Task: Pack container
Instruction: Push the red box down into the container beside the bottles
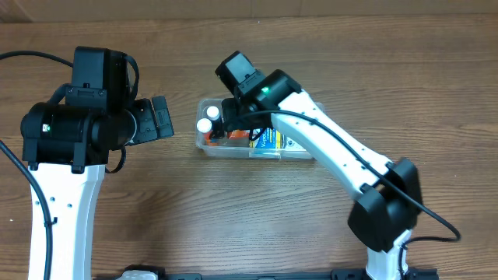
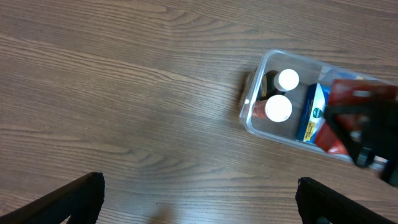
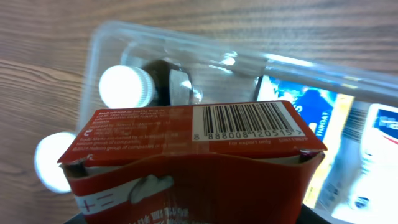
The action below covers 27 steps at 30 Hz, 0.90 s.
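Standing in one container [image 2: 280, 138], two bottles [image 2: 278, 108]

Surface [image 1: 311, 233] was brown wood grain. Container [image 2: 249, 118] was clear, colourless. Two bottle caps [image 2: 288, 79] [image 2: 278, 108] were white. Carton [image 3: 186, 180] was red with white lettering and a black-on-white barcode. Packet [image 2: 311, 112] was blue, yellow-edged. Right arm [image 1: 334, 144] was white with black joints.

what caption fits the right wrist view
Barcoded red box poised over the clear container holding two white-capped bottles
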Each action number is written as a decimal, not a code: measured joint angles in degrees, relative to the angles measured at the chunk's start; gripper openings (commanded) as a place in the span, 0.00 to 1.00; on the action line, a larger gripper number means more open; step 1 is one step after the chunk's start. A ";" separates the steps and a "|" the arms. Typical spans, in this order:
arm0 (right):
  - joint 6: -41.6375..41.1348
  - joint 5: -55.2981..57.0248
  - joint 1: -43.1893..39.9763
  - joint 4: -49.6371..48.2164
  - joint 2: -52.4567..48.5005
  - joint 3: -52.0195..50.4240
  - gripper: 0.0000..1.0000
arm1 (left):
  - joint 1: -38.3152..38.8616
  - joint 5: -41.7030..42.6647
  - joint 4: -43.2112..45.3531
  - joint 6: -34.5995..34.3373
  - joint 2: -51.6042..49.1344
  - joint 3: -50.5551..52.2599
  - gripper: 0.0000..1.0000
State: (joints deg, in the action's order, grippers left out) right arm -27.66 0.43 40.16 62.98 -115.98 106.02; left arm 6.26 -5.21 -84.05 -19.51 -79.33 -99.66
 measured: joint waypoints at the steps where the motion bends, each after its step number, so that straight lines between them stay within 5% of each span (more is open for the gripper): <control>1: -0.20 -0.22 0.00 -0.02 -1.03 0.00 0.56 | 0.00 0.00 -0.02 0.00 0.00 0.00 1.00; 27: -8.87 -1.66 0.00 -2.73 -9.07 -0.07 0.56 | 0.00 0.00 -0.20 0.00 0.00 0.00 1.00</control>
State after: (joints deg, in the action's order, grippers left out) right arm -36.53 -1.23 40.16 60.25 -125.05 105.95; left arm 6.26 -5.21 -84.25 -19.51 -79.33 -99.66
